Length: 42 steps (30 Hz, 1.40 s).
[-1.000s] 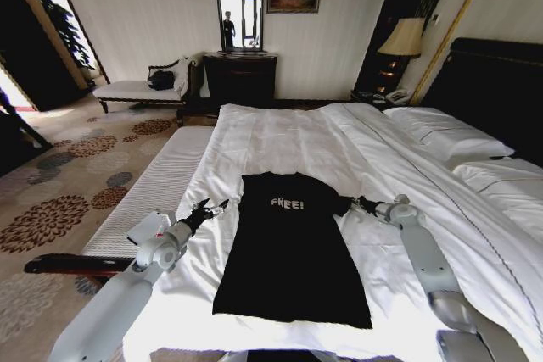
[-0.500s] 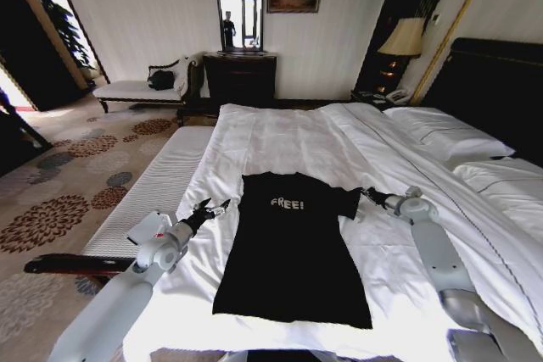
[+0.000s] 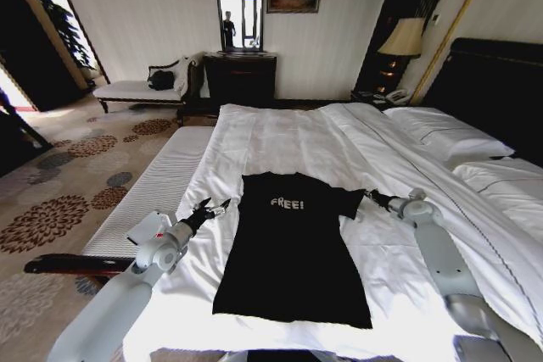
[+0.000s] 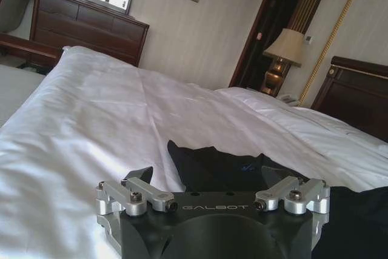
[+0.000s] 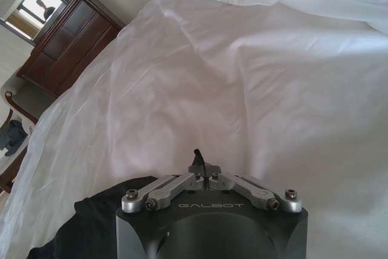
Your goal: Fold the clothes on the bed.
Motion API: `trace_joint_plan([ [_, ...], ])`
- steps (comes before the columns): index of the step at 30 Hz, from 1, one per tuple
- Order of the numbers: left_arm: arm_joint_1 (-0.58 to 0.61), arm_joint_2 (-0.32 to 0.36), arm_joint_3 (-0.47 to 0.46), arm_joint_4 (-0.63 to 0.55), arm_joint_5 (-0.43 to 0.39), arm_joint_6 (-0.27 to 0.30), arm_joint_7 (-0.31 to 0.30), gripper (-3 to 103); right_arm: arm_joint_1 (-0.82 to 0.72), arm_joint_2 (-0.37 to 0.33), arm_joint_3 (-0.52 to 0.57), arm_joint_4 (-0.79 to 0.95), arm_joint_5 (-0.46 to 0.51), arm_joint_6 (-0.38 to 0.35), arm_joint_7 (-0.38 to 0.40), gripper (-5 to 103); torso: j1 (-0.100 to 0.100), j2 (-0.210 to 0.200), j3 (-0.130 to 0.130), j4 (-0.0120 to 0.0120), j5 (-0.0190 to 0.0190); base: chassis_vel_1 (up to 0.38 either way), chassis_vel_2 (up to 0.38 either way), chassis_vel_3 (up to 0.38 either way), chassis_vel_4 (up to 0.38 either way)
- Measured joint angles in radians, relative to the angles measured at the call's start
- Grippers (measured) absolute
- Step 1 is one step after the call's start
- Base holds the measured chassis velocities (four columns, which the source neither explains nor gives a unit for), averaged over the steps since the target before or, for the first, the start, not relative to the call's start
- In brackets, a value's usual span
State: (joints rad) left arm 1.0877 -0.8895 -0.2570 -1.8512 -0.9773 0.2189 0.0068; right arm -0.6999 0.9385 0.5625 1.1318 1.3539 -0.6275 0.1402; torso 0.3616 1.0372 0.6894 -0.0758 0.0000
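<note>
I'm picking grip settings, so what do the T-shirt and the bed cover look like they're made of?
The T-shirt looks like soft matte black knit, probably cotton: it lies limp and flat with no shine. The bed cover looks like smooth white woven cloth with a slight sheen, creased in shallow folds; cotton or a blend, hard to say.

T-shirt (image 3: 291,252): soft matt black cloth, white printed lettering. Bed (image 3: 280,137) cover: smooth white cloth, faint sheen, light creases. Left gripper (image 3: 209,208): matt black housing, brushed bare-metal links. Right gripper (image 3: 374,198): same finish. Dresser (image 3: 240,79) at 12 o'clock: dark polished wood.
</note>
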Motion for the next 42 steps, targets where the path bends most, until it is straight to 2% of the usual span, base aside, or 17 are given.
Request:
trace_joint_plan([
  [4, -0.002, -0.009, 0.006, -0.001, 0.001, 0.000, 0.000, 100, -0.006, 0.000, -0.013, 0.036, -0.026, 0.003, 0.000, 0, 0.000, 0.000, 0.000, 0.0000, 0.0000, 0.000, 0.000, 0.000, 0.000],
  [10, -0.001, -0.005, 0.006, 0.000, 0.002, 0.000, 0.000, 100, -0.064, -0.002, -0.038, 0.205, -0.062, 0.005, 0.003, 0, 0.000, 0.000, 0.000, 0.0007, -0.0002, 0.000, 0.000, 0.000, 0.000],
  [13, -0.007, -0.002, 0.010, 0.003, -0.001, 0.000, 0.000, 100, -0.093, -0.003, -0.053, 0.265, -0.083, 0.006, 0.004, 0, 0.000, 0.000, 0.000, -0.0004, -0.0002, 0.000, 0.000, 0.000, 0.000],
  [16, -0.007, 0.004, 0.010, -0.001, -0.005, 0.000, 0.000, 100, -0.100, -0.004, -0.091, 0.314, -0.095, 0.006, 0.008, 0, 0.000, 0.000, 0.000, 0.0002, -0.0001, 0.000, 0.000, 0.000, 0.000],
  [26, -0.010, 0.018, 0.008, -0.003, -0.015, 0.000, 0.000, 100, -0.045, 0.008, -0.174, 0.313, -0.100, 0.005, 0.033, 0, 0.000, 0.000, 0.000, 0.0002, -0.0001, 0.000, 0.000, 0.000, 0.000],
  [32, -0.012, 0.024, 0.009, -0.015, -0.019, 0.003, 0.000, 100, 0.047, 0.049, -0.274, 0.278, -0.086, 0.005, 0.072, 0, 0.000, 0.000, 0.000, 0.0002, -0.0002, 0.000, 0.000, 0.000, 0.000],
  [42, -0.019, 0.027, 0.009, -0.013, -0.027, 0.004, 0.000, 100, 0.069, 0.125, -0.322, 0.241, -0.095, 0.023, 0.104, 0, 0.000, 0.000, 0.000, 0.0001, 0.0000, 0.000, 0.000, 0.000, 0.000],
])
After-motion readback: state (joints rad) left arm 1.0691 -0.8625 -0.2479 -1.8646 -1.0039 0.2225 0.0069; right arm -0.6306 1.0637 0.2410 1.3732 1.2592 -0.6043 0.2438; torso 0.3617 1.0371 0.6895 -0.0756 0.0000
